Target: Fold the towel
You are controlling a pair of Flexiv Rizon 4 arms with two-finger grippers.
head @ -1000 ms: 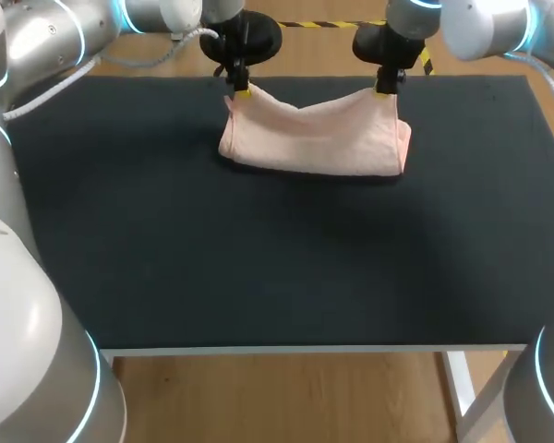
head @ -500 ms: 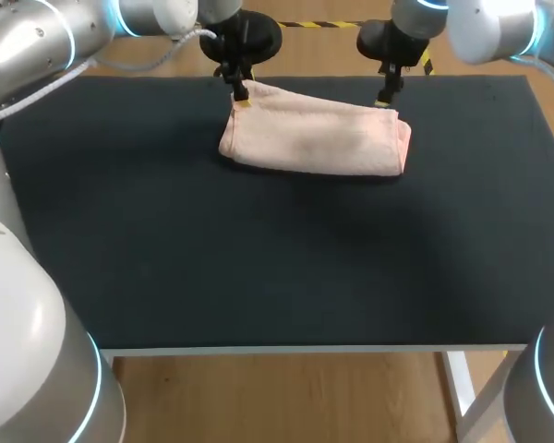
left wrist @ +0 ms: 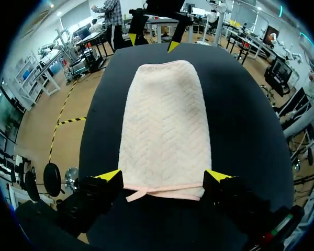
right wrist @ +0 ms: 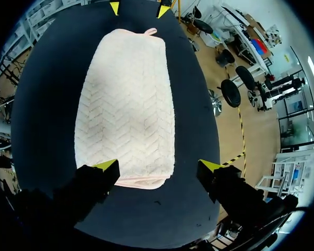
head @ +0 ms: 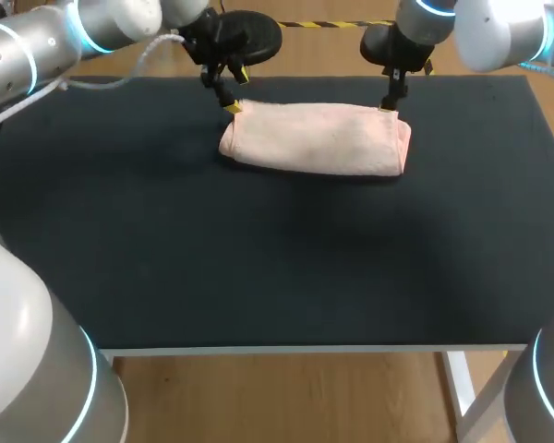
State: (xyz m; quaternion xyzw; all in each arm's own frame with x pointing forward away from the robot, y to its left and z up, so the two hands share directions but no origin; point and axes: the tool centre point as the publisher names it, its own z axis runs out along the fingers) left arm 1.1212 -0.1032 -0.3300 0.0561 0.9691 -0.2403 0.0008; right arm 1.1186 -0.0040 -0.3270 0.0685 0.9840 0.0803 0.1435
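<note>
A pale pink towel (head: 314, 138) lies folded into a flat oblong at the back middle of the black table (head: 258, 258). My left gripper (head: 231, 94) hangs open just above the towel's back left corner. My right gripper (head: 391, 100) hangs open over the back right corner. In the left wrist view the towel (left wrist: 165, 125) stretches ahead, its near edge lying free between the spread fingers of the left gripper (left wrist: 164, 176). The right wrist view shows the towel (right wrist: 126, 110) running ahead from the right gripper (right wrist: 158, 167), whose fingers stand wide apart of it.
Bare black tabletop surrounds the towel on the left, right and front. The table's back edge (head: 351, 77) runs close behind both grippers. Its front edge (head: 314, 349) is far from the towel.
Both grippers have opened and let go of the towel's raised corners. The lifted layer has dropped flat onto the fold. My left arm has drawn back to the left.
</note>
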